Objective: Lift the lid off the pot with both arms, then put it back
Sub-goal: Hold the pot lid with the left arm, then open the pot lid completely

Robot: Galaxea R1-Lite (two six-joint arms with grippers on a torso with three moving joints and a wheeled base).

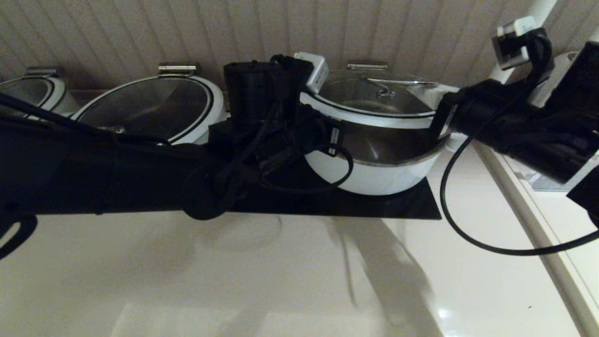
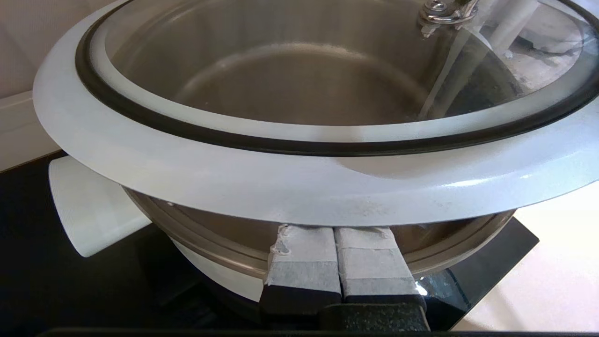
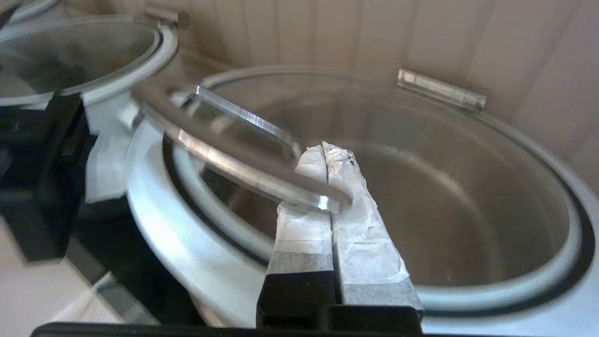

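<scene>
The white pot [image 1: 374,178] stands on a black mat. Its glass lid [image 1: 374,100] is tilted up at the front, so a gap shows the steel interior; the steel hinge [image 1: 366,66] is at the back. My left gripper [image 2: 334,231] is shut, its taped fingertips pressed up under the lid's white rim [image 2: 234,178], above the pot's rim and next to a stub handle [image 2: 89,206]. My right gripper [image 3: 325,152] is shut, its fingers passing under the lid's curved steel bar handle [image 3: 224,154]. Both arms reach in from the sides in the head view.
Two similar white pots with glass lids [image 1: 154,107] [image 1: 28,91] stand to the left against the ribbed wall. The black mat [image 1: 398,206] lies on a pale counter [image 1: 281,281]. A raised ledge [image 1: 538,224] runs along the right.
</scene>
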